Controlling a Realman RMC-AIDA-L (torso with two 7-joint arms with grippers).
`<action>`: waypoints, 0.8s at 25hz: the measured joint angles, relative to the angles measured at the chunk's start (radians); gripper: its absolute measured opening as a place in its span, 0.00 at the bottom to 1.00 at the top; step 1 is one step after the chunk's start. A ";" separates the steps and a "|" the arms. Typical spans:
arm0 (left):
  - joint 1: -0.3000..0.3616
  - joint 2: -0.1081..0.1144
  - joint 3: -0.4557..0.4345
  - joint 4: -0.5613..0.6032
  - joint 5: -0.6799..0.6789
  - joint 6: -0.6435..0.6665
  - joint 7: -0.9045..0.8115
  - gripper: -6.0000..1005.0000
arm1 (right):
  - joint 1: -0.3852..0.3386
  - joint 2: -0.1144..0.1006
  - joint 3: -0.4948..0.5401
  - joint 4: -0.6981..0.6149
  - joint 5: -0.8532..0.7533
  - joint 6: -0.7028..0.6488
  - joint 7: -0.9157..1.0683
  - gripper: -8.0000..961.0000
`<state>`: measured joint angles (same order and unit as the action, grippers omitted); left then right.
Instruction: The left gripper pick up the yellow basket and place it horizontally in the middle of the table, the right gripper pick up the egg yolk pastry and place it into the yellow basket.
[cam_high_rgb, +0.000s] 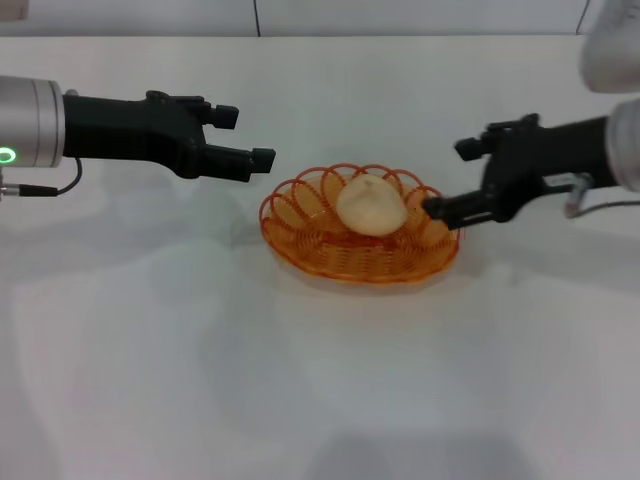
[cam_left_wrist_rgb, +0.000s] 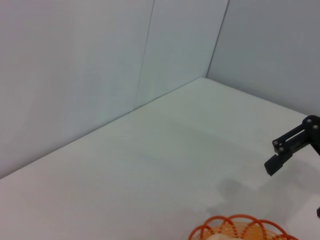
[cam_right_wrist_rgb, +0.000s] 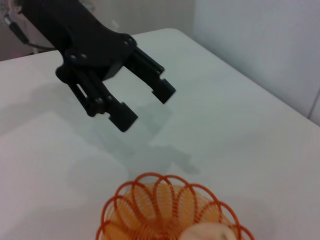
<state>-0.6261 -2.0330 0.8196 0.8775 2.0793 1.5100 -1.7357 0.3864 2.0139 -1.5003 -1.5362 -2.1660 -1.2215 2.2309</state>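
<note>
The yellow basket (cam_high_rgb: 300, 235) lies flat on the white table (cam_high_rgb: 150, 360), near its middle. The egg yolk pastry (cam_high_rgb: 371, 205) sits inside it. My left gripper (cam_high_rgb: 245, 137) is open and empty, hovering just left of the basket's rim and above it. My right gripper (cam_high_rgb: 450, 178) is open and empty, with its lower finger close over the basket's right rim. The right wrist view shows the left gripper (cam_right_wrist_rgb: 145, 106) open beyond the basket (cam_right_wrist_rgb: 160, 205) and the top of the pastry (cam_right_wrist_rgb: 210, 233). The left wrist view shows the basket's rim (cam_left_wrist_rgb: 235, 222) and a right gripper finger (cam_left_wrist_rgb: 290, 145).
Pale walls stand behind the table's far edge (cam_left_wrist_rgb: 125, 112). Bare white tabletop surrounds the basket on all sides, with wide room at the front (cam_high_rgb: 330, 400).
</note>
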 joint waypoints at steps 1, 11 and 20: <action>0.004 -0.001 0.001 0.002 -0.002 0.003 0.004 0.88 | -0.010 0.000 0.011 -0.007 0.004 -0.012 -0.005 0.86; 0.037 -0.006 -0.002 0.001 -0.018 0.075 0.081 0.88 | -0.092 0.000 0.132 0.037 0.172 -0.126 -0.187 0.86; 0.087 -0.006 -0.002 -0.003 -0.092 0.125 0.155 0.88 | -0.111 -0.001 0.238 0.201 0.374 -0.194 -0.446 0.86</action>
<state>-0.5388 -2.0387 0.8175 0.8748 1.9874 1.6350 -1.5802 0.2759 2.0126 -1.2624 -1.3355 -1.7915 -1.4158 1.7852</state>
